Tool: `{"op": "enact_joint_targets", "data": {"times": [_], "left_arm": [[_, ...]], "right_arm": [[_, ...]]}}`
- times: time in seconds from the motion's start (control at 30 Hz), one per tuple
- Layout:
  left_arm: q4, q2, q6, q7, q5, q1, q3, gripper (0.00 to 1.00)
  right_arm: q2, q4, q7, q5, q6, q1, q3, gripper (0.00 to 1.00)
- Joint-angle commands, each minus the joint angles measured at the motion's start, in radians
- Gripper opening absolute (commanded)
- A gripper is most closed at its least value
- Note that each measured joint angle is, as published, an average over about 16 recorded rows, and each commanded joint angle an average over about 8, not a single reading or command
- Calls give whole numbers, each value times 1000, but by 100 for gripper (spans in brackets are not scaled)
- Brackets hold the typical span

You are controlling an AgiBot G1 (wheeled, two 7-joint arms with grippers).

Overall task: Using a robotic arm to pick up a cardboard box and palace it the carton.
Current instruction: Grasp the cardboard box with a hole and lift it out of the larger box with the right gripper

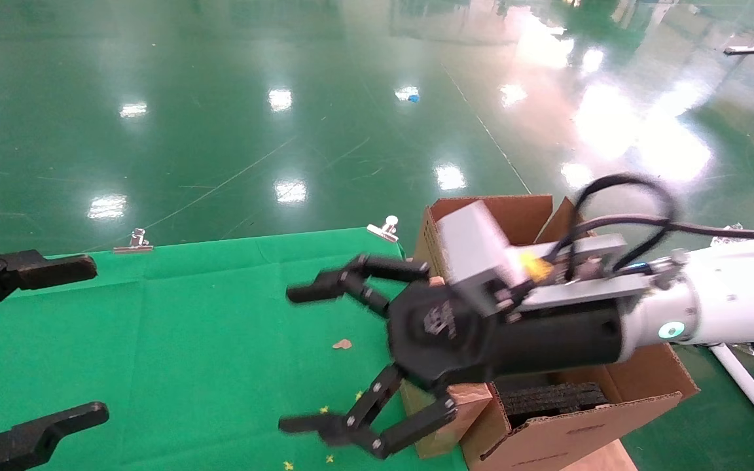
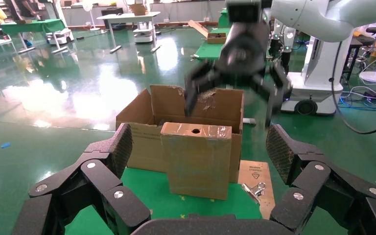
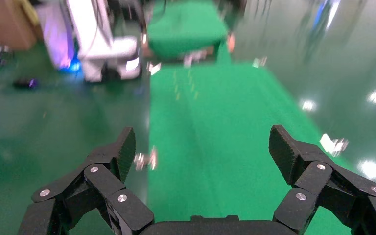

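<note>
No legible text from my station.
I see a pale logo mark on the black body of the right gripper [image 1: 365, 366] and a faint printed symbol on a cardboard sheet [image 2: 255, 175] beside the carton [image 2: 142, 128]; neither reads.

My right hand [image 1: 302, 358] and arm cover most of the cardboard box [image 1: 457, 409] and the carton's [image 1: 567, 435] inside. My left hand [image 1: 92, 340] is cut by the edge.
</note>
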Motion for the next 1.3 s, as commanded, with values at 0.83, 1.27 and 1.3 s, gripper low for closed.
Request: {"op": "enact_joint_targets", "data": {"times": [0.83,1.27,1.3], "left_arm": [[0,-1,-1,1,-1,-1,2,100],[0,-1,-1,1,-2,-1,3,100],[0,-1,-1,2,-2,-1,3,100]], "right_arm": [[-247,24,397,-678,-82,770,-786,100],[-244,28,418,-614,-65,977,-1107,100],[-244,28,419,-604,-63,981,-1123,100]]}}
